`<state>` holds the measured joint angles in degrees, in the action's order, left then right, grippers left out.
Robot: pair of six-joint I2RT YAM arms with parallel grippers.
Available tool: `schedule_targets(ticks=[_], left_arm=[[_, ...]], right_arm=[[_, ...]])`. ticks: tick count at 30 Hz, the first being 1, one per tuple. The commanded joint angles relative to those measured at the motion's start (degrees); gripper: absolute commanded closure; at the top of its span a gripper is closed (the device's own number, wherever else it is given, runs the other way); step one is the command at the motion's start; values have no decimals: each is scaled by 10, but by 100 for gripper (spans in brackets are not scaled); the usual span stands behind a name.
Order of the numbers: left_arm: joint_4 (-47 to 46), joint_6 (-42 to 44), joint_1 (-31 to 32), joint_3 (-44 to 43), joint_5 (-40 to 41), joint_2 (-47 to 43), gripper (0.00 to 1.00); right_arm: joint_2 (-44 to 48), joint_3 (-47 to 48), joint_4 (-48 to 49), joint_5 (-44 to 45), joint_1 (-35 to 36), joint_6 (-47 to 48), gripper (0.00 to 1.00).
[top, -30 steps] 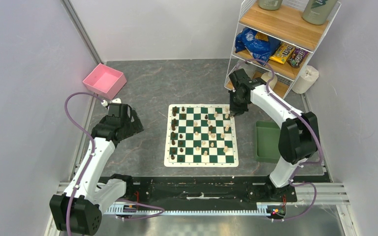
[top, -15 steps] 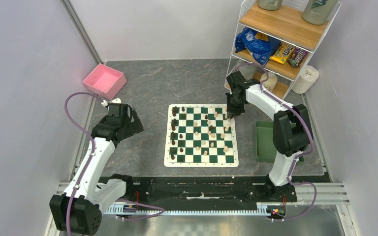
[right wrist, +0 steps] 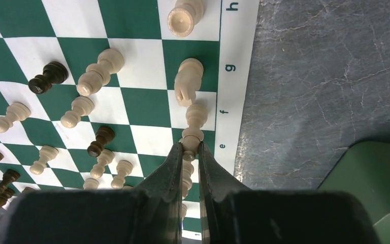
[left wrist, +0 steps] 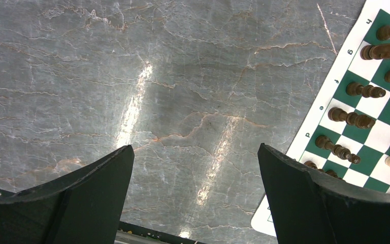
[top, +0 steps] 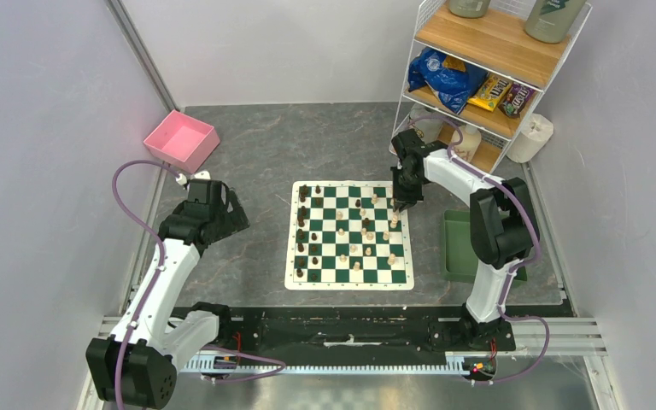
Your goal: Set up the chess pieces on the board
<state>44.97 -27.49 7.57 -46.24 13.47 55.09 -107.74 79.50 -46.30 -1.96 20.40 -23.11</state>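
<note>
Chess pieces [right wrist: 100,71] were all over the board [top: 349,284] when I looked. It lay flat on the grey marbled table [top: 256,162], out in front of the two arms. The dark pieces [left wrist: 353,118] stood in a neat line down the board's left edge. The pale ones were scattered over the middle and right side, with a few dark ones mixed in.

The right gripper [right wrist: 190,148] was down at the board's right edge, towards the far end. Its fingers were squeezed together on one pale piece [right wrist: 196,117] in the outermost column, next to the printed letters e and f. Couldn't make out what kind of piece it was, tbh.

The left gripper [left wrist: 194,150] hung over bare table just left of the board, jaws spread wide with nothing between them. A green tray [top: 461,248] sat just right of the board, and a pink bin [top: 181,139] was way off at the far left.
</note>
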Motion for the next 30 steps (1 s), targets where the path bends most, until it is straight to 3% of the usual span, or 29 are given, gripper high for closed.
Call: schedule_targets(ticks=[1,18,30], left_arm=[[0,12,-1,-23,11,-4,1],[0,11,-1,-23,12,-6,0],[0,11,-1,-23,11,-6,0]], right_arm=[[-7,-4,19,-4,-1,-1,88],[-8,0,16,-16,-1,3,80],[23,30,5,1,-1,11,58]])
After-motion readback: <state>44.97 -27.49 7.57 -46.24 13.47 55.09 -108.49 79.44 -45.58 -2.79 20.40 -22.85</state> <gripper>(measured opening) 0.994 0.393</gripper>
